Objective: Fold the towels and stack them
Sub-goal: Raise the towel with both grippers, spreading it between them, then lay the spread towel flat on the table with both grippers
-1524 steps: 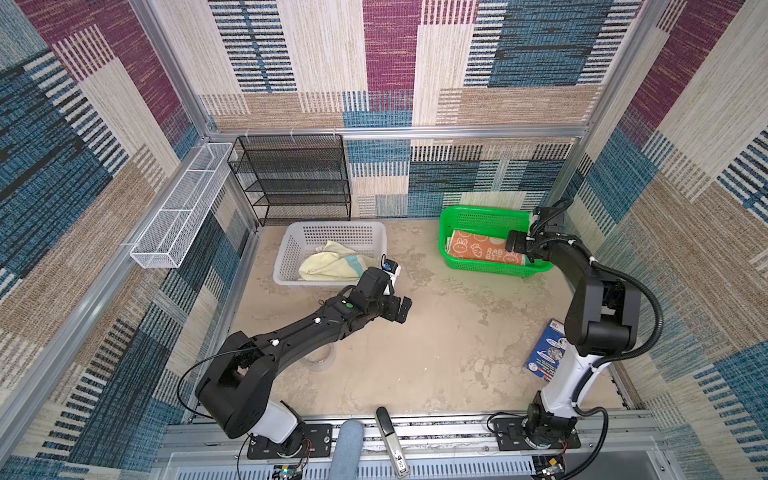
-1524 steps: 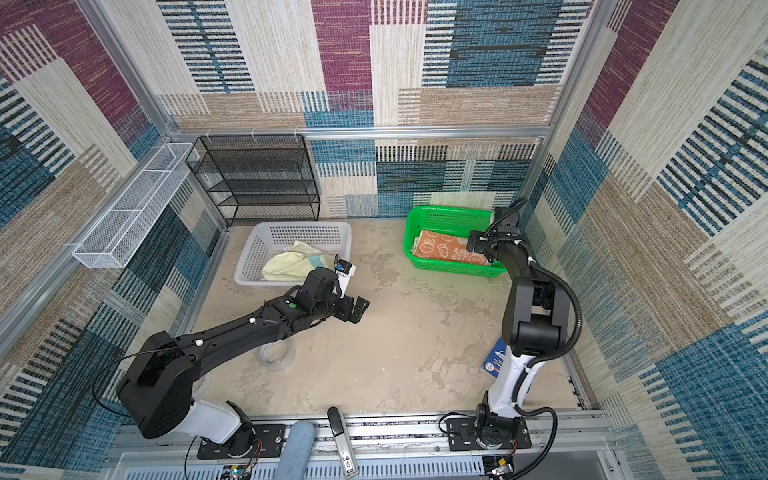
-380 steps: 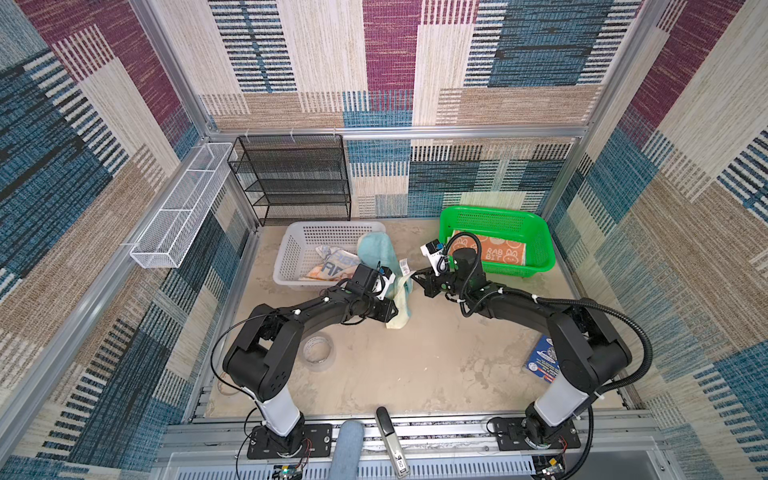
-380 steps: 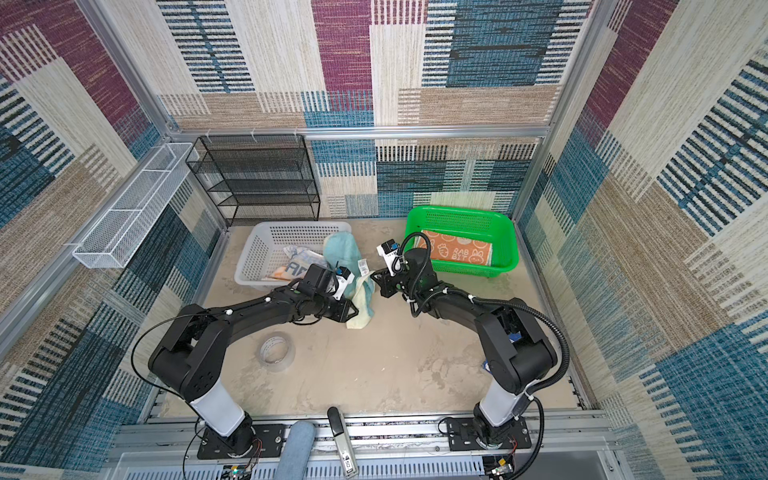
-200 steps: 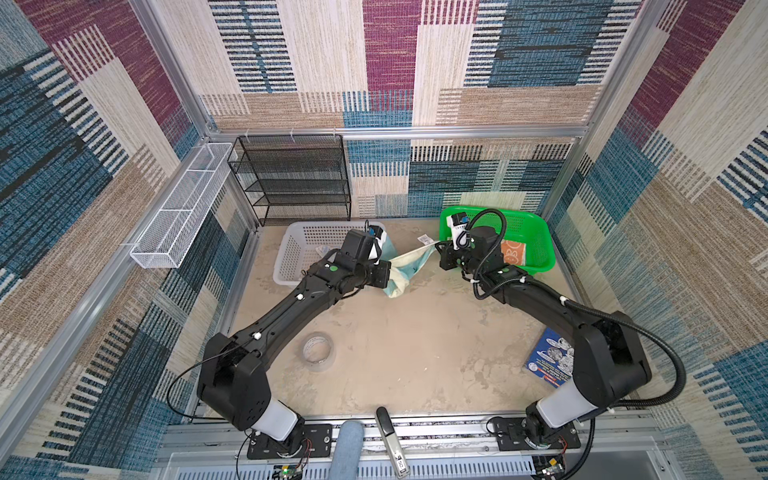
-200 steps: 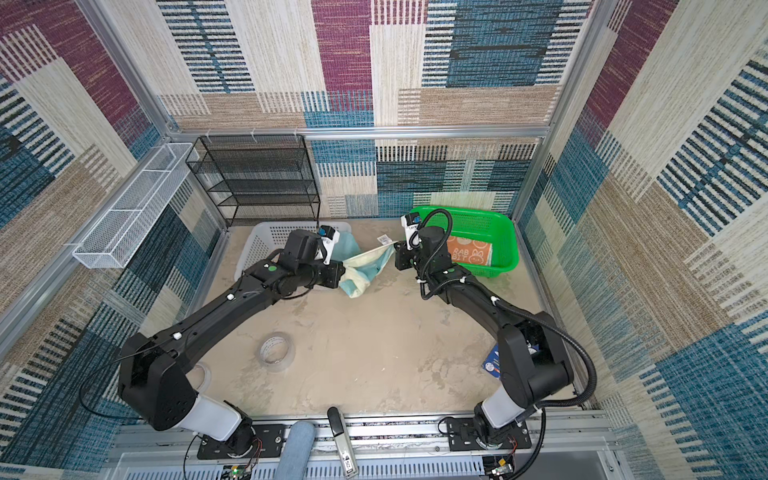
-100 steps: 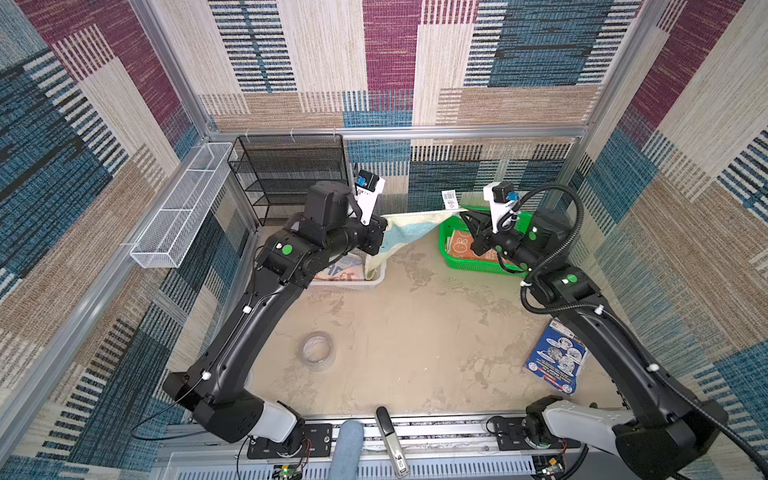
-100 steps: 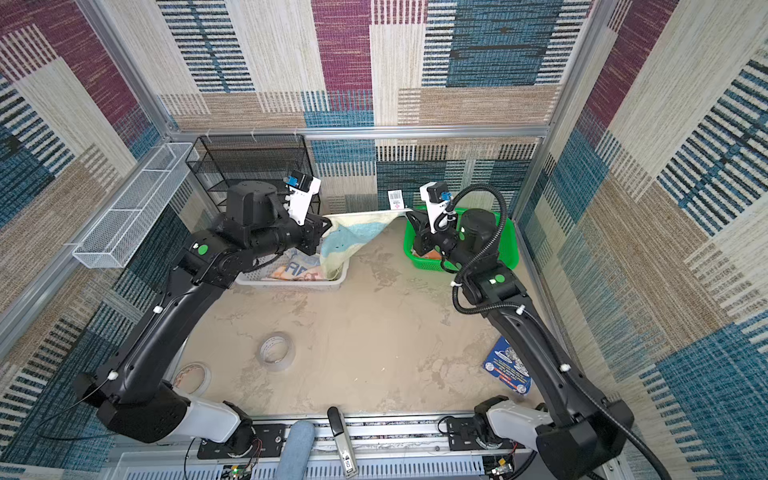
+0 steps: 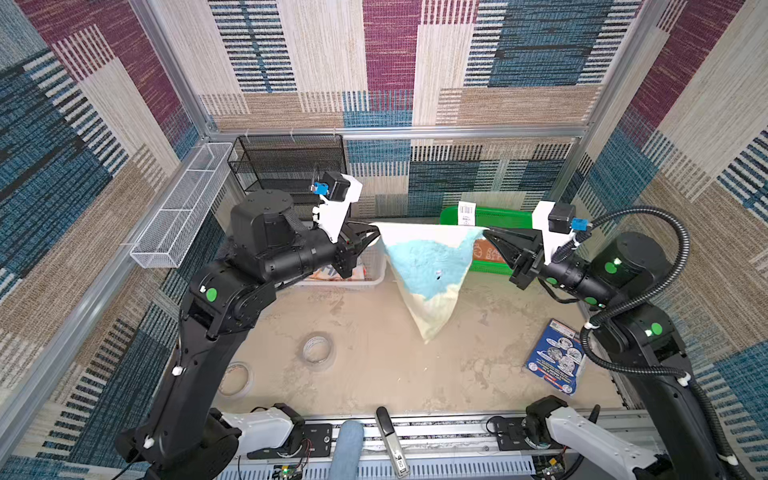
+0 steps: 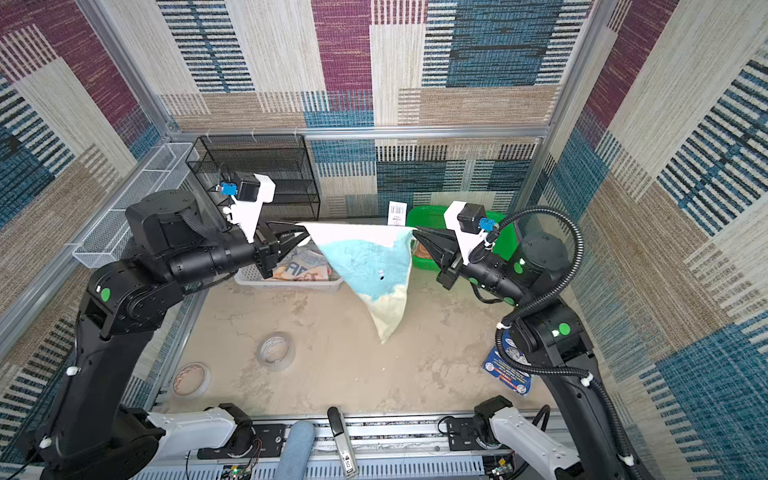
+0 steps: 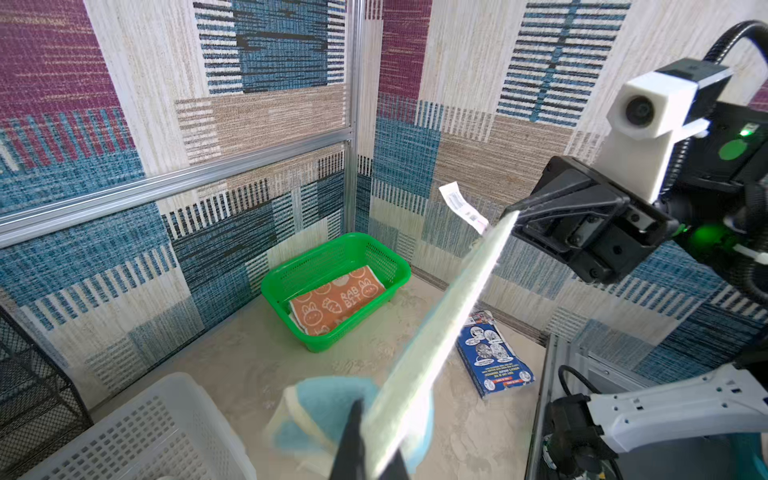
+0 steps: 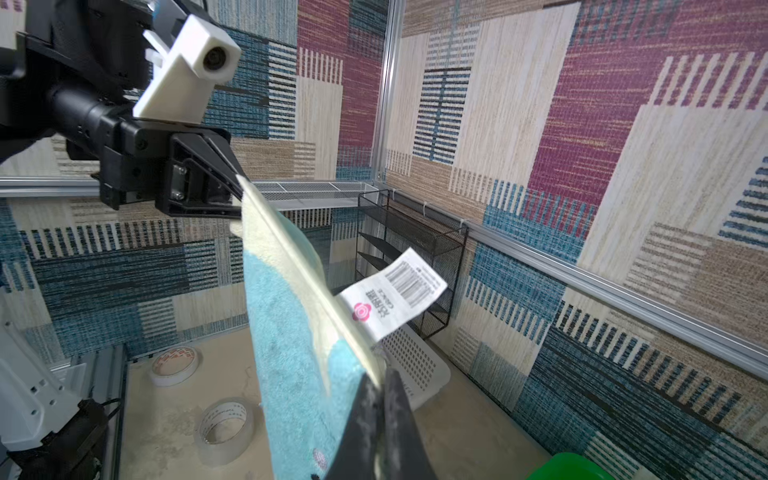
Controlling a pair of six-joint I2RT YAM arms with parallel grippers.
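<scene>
1. Above the bench (image 9: pixel 374 365), the teal towel (image 9: pixel 424 266) hangs with its top edge stretched level and its lower corner pointing down.
2. Left gripper (image 9: pixel 371 233): jaws clamped on one top corner.
3. Right gripper (image 9: pixel 487 232): jaws clamped on the other top corner, beside the label (image 9: pixel 466 213).
4. Orange towel (image 11: pixel 336 301): lies flat inside the green basket (image 11: pixel 307 266).

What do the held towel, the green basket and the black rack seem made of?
Towel: soft terry cloth, matte; fuzzy pile, hangs limp.
Green basket: moulded plastic, glossy; perforated walls, smooth rim.
Black rack: likely painted metal mesh; fine see-through grid, thin straight frame.
</scene>
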